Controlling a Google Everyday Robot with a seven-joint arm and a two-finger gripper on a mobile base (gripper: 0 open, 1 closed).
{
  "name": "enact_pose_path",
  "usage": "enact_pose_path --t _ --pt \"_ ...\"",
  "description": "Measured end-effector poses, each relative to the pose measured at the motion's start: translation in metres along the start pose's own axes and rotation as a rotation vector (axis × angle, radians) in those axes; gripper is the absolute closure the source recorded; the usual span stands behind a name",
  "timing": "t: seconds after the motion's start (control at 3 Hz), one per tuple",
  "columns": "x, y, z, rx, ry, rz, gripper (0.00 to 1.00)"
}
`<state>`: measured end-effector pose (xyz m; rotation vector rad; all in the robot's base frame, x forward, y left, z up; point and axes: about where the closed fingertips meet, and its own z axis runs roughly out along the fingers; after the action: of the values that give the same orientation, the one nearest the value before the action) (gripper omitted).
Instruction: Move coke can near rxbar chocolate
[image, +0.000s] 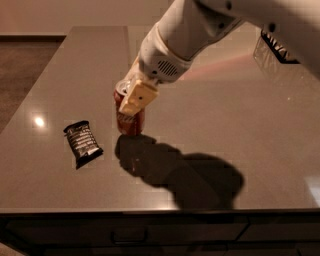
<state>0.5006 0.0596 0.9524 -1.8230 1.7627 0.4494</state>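
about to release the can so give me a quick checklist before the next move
1. Gripper shut on coke can: ok.
2. Can roughly upright: ok.
3. Can base resting on table: cannot tell.
4. Rxbar chocolate in view, lying flat: ok.
5. Can and bar apart, not touching: ok.
6. Bare table between can and bar for a closer placement: ok.

Big grey-brown glossy table (260, 150) fills most of view, w/ a drawer front (200, 232) & handle (127, 235) along near edge. Brown floor (25, 65) at left, pale wall (75, 12) behind w/ dark baseboard (30, 37). Small light glare (38, 121) on left of top; big dark shadow (190, 180) mid-front, just below-right of gripper (129, 107), which sits over left-centre. Dark wire basket (280, 47) far right
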Motion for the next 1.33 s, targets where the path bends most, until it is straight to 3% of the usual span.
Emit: enact_pose_path --t 0.33,1.0,1.33 --pt "-0.006 0.008 0.020 -0.032 0.008 -0.023 1.00" --pt "-0.014 0.016 0.040 -0.082 0.005 -0.053 0.59" --pt "-0.015 0.018 0.039 -0.080 0.006 -0.056 0.37"
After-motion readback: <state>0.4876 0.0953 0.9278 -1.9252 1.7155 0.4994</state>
